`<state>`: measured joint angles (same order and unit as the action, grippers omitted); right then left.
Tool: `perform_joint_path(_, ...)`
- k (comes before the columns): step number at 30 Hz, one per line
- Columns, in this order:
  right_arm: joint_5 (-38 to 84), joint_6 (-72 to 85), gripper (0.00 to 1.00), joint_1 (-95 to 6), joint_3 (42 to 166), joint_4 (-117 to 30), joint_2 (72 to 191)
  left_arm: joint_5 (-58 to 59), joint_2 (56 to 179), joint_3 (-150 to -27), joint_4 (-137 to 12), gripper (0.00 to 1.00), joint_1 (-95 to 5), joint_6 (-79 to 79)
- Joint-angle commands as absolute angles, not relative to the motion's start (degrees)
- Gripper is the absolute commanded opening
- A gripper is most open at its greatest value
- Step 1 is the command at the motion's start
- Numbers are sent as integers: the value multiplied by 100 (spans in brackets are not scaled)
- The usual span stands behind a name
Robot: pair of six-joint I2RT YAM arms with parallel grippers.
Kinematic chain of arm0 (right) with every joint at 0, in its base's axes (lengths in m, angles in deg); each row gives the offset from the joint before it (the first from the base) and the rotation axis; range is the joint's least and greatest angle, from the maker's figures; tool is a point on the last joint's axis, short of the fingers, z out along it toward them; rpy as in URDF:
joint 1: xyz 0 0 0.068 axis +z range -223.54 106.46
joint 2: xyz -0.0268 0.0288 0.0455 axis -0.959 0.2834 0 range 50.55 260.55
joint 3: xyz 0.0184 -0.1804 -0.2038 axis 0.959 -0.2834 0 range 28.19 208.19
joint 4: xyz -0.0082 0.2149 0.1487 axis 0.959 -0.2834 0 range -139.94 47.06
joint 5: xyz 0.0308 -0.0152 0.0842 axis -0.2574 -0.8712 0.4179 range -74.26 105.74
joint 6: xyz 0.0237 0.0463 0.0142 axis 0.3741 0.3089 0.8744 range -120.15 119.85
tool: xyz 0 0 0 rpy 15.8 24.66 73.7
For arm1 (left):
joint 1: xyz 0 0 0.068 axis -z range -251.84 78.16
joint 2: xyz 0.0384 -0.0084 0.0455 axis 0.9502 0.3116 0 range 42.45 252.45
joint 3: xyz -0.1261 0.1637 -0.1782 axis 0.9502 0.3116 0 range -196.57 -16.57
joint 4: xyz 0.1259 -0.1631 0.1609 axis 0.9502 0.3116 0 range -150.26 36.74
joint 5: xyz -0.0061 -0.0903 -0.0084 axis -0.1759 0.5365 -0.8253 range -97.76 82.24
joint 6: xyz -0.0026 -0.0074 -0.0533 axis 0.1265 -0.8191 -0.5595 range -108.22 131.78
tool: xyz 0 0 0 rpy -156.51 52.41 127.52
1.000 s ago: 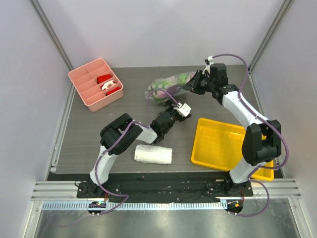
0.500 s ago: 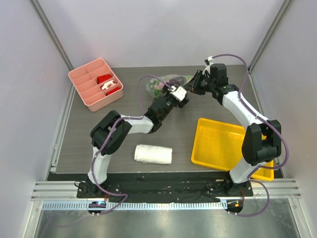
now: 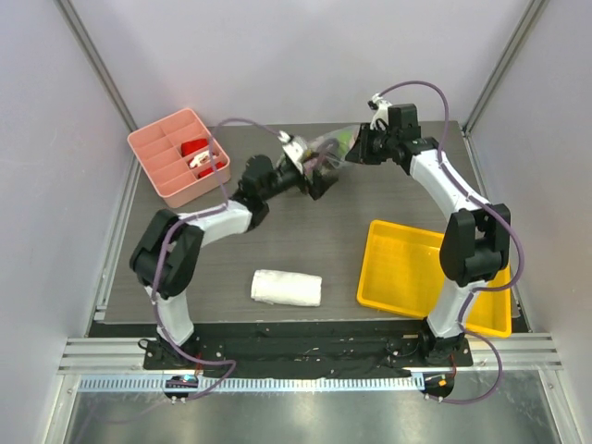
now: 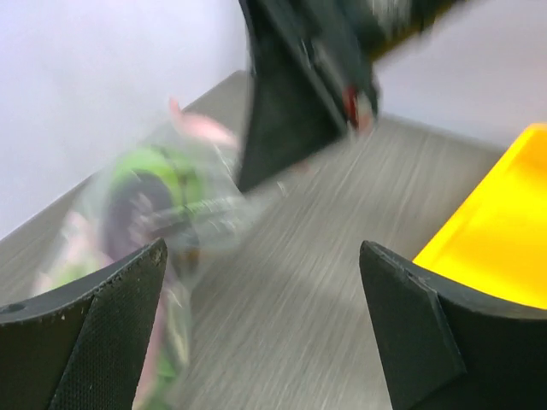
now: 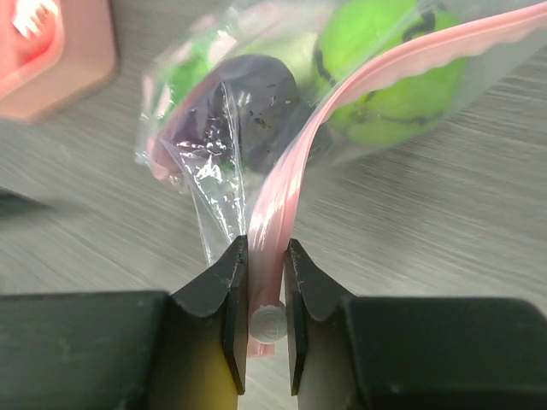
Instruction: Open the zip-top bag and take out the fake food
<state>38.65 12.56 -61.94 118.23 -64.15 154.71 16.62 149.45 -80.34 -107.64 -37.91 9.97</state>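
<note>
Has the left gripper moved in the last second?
Yes. The left gripper swung away from the white towel, toward the far side, and is now beside the zip-top bag.

1. Look to 12 o'clock over the table in the top view. The zip-top bag (image 3: pixel 326 148) is held up there near the far edge, clear, crinkled and bulging.
2. In the right wrist view its pink zip strip (image 5: pixel 367 73) sweeps from 1 o'clock down to 6 o'clock. There the right gripper (image 5: pixel 266 246) pinches the strip's end.
3. You can see the fake food (image 5: pixel 376 98) still inside the plastic. A green ball (image 5: pixel 385 47) with dark stripes sits at 1 o'clock against the strip, and a dark purple eggplant (image 5: pixel 252 98) lies beside it at 11 o'clock.
4. A paler green piece (image 5: pixel 184 73) sits at 10 o'clock, too blurred to name.
</note>
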Motion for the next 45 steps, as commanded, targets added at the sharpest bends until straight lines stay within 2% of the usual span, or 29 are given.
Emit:
perform_joint_path(1, 4200, -478, 2, -6185, 12495, -7001, 15609, 3257, 14160, -9073, -9492, 92, -4388, -779)
perform_joint_path(5, 5060, -1007, 1, -6150, 13741, -7675, 15934, 3364, 13818, -9365, -8813, 92, -4495, -1395)
perform_joint_path(8, 5395, -1821, 1, -6045, 14840, -8500, 16233, 2978, 13343, -9198, -8673, 93, -4521, -1739)
perform_joint_path(12, 6141, -2948, 1, -5834, 16307, -9461, 16567, 2336, 12789, -9198, -7673, 94, -4583, -1697)
perform_joint_path(14, 6196, -3143, 1, -5685, 16451, -9506, 16560, 2527, 12526, -9180, -7574, 95, -4627, -1504)
perform_joint_path(20, 6935, -3267, 1, -5570, 16478, -9313, 16507, 3169, 12182, -9127, -7065, 100, -4697, 533)
perform_joint_path(23, 6865, -3293, 1, -5500, 16109, -9339, 16489, 3003, 12339, -9381, -6250, 100, -4697, 1395)
perform_joint_path(29, 6987, -4029, 1, -5429, 15634, -10232, 16507, 3740, 13218, -9909, -5375, 100, -4837, 2574)
perform_joint_path(31, 7005, -4259, 1, -5403, 15616, -10559, 16551, 4430, 13524, -10076, -5673, 100, -5004, 2488)
perform_joint_path(33, 6865, -4435, 1, -5333, 15651, -10964, 16647, 5153, 13797, -10164, -6617, 100, -5355, 1796)
perform_joint_path(34, 6812, -4497, 1, -5298, 15669, -11096, 16674, 5992, 14182, -10487, -6937, 100, -5452, 1384)
perform_joint_path(35, 6795, -4602, 1, -5236, 15660, -11280, 16683, 6322, 14464, -10777, -7106, 99, -5540, 1032)
perform_joint_path(36, 6794, -4594, 1, -5227, 15617, -11290, 16665, 6621, 14702, -11050, -7690, 94, -5680, 45)
perform_joint_path(38, 6777, -4577, 1, -5183, 15511, -11194, 16648, 7218, 15394, -11719, -8771, 92, -5725, -1101)
perform_joint_path(39, 6733, -4559, 1, -5183, 15519, -11194, 16656, 7317, 15590, -11868, -9613, 89, -5734, -2604)
perform_joint_path(40, 6724, -4541, 1, -5174, 15519, -11194, 16665, 7397, 15809, -11983, -11213, 89, -5717, -3324)
perform_joint_path(42, 6698, -4480, 1, -5174, 15572, -11150, 16683, 7730, 16495, -12667, -12219, 83, -5673, -4600)
perform_joint_path(43, 6619, -4419, 2, -5174, 15572, -11089, 16674, 7810, 16697, -12861, -13249, 82, -5612, -5745)
perform_joint_path(45, 6549, -4374, 1, -5165, 15625, -10991, 16683, 7811, 17171, -13152, -14537, 83, -5594, -6929)
